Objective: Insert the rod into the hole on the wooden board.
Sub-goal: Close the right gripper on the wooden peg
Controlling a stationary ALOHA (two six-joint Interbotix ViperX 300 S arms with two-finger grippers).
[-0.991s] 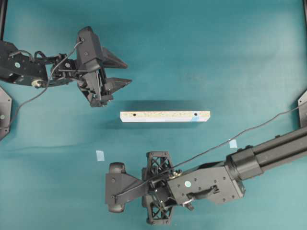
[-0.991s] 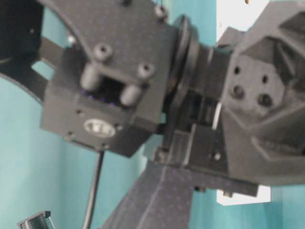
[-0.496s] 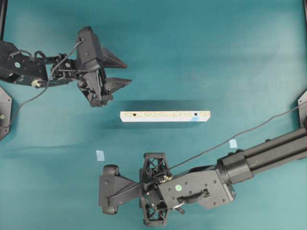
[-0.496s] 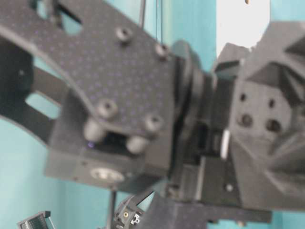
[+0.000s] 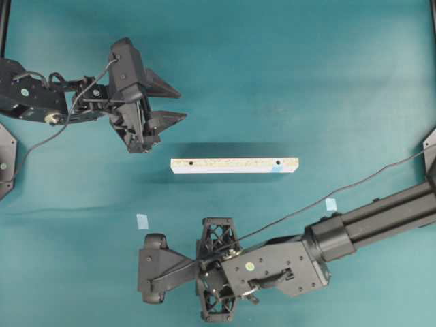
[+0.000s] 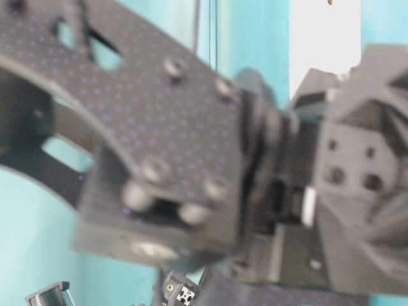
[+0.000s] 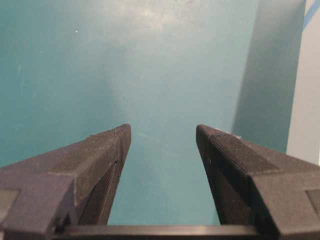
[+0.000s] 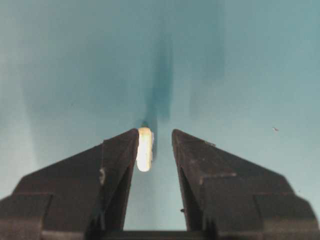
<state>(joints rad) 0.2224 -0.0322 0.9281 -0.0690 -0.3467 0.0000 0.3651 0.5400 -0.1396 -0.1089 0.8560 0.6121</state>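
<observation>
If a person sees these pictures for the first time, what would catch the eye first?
Probably the long pale speckled wooden board alone mid-table on the teal surface, flanked by two black arms. Next, in the right wrist view, the tiny cream wooden rod between the right gripper fingers, against one finger with a gap to the other. The left gripper is open, holding nothing.

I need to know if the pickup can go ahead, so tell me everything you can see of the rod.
The rod shows only in the right wrist view: a tiny, short, cream-coloured dowel that looks like wood, with rounded ends. It sits between the fingertips of the right pincer, close against the one on the picture's left, with a gap to the other. It points lengthwise away from the camera, and a dark shadow stretches beyond it over the teal table. Whether it rests on the table is unclear.
</observation>
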